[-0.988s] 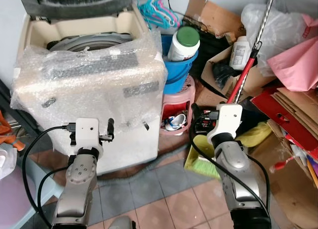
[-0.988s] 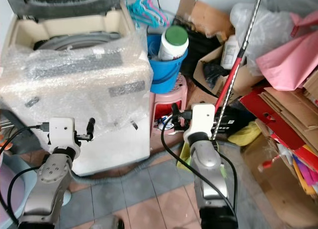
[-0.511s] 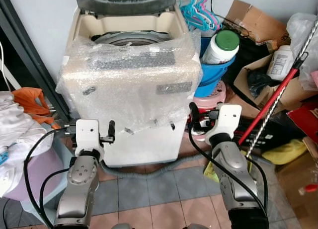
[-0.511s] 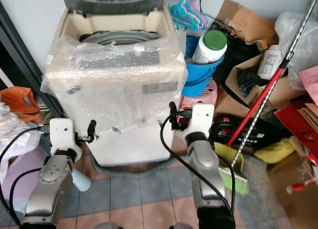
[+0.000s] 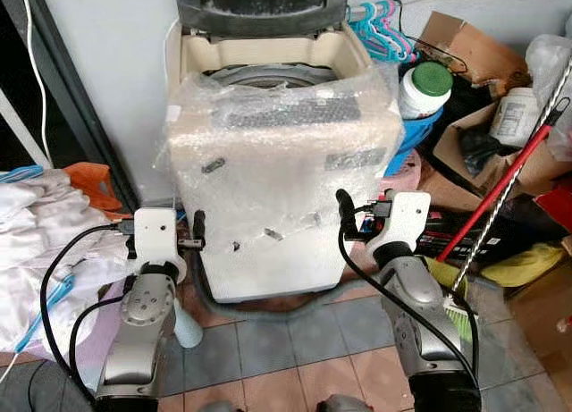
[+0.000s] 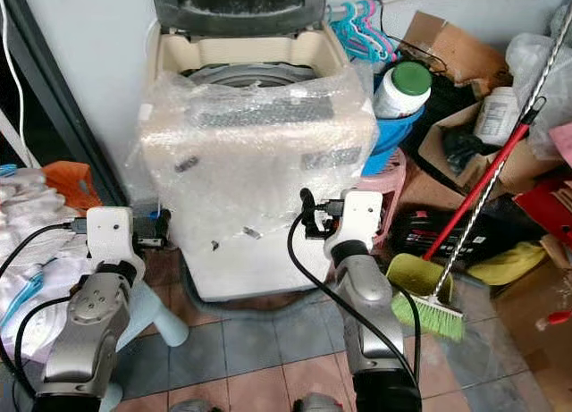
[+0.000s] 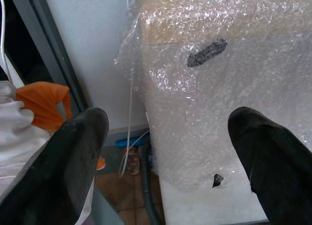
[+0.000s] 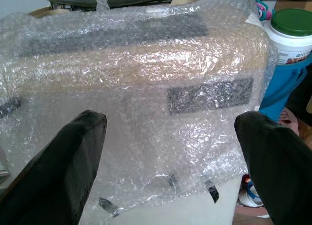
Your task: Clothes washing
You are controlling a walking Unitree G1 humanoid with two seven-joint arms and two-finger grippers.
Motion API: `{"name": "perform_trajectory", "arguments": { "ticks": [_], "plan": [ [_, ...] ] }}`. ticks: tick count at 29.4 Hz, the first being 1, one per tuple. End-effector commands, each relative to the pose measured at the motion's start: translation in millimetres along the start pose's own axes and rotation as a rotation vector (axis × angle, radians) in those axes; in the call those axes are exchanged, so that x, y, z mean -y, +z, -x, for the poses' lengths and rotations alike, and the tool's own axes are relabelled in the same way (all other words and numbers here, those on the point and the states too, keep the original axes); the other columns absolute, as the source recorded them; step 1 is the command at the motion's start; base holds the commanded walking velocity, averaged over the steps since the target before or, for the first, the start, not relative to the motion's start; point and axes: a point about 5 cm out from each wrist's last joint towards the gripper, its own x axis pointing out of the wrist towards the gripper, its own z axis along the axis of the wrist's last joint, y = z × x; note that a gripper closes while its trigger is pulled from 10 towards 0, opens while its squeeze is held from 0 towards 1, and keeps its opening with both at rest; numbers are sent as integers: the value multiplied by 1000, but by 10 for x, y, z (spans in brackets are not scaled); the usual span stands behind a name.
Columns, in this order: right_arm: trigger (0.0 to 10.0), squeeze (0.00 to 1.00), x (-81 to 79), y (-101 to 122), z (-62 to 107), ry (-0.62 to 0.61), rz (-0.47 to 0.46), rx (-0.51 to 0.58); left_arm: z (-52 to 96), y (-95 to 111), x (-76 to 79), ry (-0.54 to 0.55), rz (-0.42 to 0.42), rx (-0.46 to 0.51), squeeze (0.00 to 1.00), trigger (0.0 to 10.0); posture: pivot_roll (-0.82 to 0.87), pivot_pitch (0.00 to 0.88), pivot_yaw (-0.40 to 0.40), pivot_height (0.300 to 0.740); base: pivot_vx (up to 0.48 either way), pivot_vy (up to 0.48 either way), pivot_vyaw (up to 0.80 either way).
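Note:
A cream top-loading washing machine (image 5: pixel 281 162) stands straight ahead, its front wrapped in bubble wrap. Its dark lid (image 5: pixel 259 5) is raised, and the grey drum rim (image 5: pixel 268 72) shows beneath. A heap of white clothes (image 5: pixel 40 242) lies low on the left. My left gripper (image 5: pixel 197 233) is held up open before the washer's lower left corner, its fingers (image 7: pixel 68 171) wide apart and empty. My right gripper (image 5: pixel 344 211) is open too, near the washer's lower right corner, fingers (image 8: pixel 278 161) spread across the wrapped front.
A dark door frame (image 5: pixel 71 99) and an orange cloth (image 5: pixel 89 184) are at the left. Right of the washer are a blue bucket holding a green-lidded jar (image 5: pixel 427 86), hangers (image 5: pixel 380 32), a silver-handled broom (image 5: pixel 500 197), cardboard boxes (image 5: pixel 465 46). A grey hose (image 5: pixel 295 296) crosses the tiles.
The camera has swung left: the washer now sits further right in view and the clothes heap has come in at the left. Both grippers stay open and raised.

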Motion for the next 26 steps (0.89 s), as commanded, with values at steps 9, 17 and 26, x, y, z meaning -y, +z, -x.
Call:
{"name": "perform_trajectory", "arguments": {
  "ticks": [9, 17, 26],
  "plan": [
    [10000, 0, -33, -10, -20, -14, 20, 3, -34, 73, 39, 24, -54, 45, 0, 10000, -47, 0, 0, 740, 0, 0, 0],
    [10000, 0, -85, 22, 4, 102, 35, 19, -43, 87, 63, 25, -27, 51, 0, 10000, -46, 0, -1, 740, 0, 0, 448],
    [10000, 0, -60, 32, -17, 116, 32, 21, -41, 72, 62, 33, -13, 39, 0, 10000, -43, 0, -7, 740, 0, 0, 788]
  ]
}}
